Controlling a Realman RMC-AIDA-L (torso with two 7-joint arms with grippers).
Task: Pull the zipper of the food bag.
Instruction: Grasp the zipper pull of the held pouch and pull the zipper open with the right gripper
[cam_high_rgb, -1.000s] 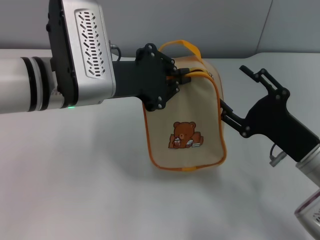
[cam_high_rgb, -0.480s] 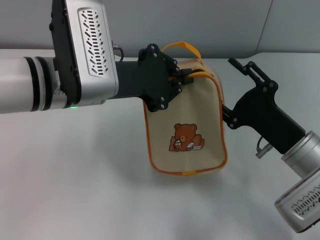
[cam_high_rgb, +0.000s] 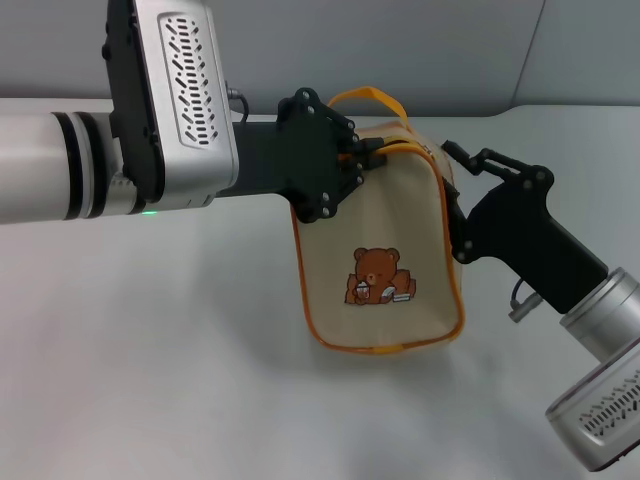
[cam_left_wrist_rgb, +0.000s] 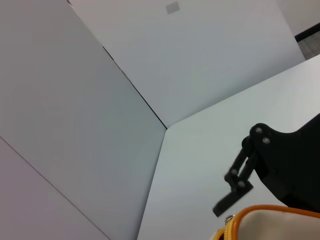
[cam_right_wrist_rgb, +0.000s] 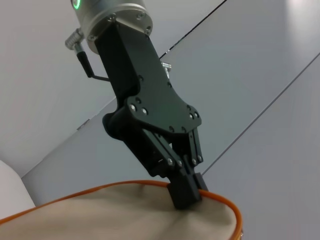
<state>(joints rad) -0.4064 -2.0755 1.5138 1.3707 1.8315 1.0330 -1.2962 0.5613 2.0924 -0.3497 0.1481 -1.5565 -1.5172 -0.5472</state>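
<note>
The beige food bag has orange trim and a bear print, and hangs above the white table. My left gripper is shut on the bag's orange top edge beside the handle. The right wrist view shows this pinch. The orange zipper line runs along the top toward the bag's right end. A small silver piece shows at that end in the left wrist view. My right gripper is open at the bag's upper right corner, with one finger above the corner and one beside it.
The white table extends all round under the bag. A grey wall stands behind it. The left arm's thick silver forearm spans the left of the head view.
My right gripper has moved left and in, up to the bag's right end. The bag has shifted slightly lower and to the right. The left gripper has kept its hold.
</note>
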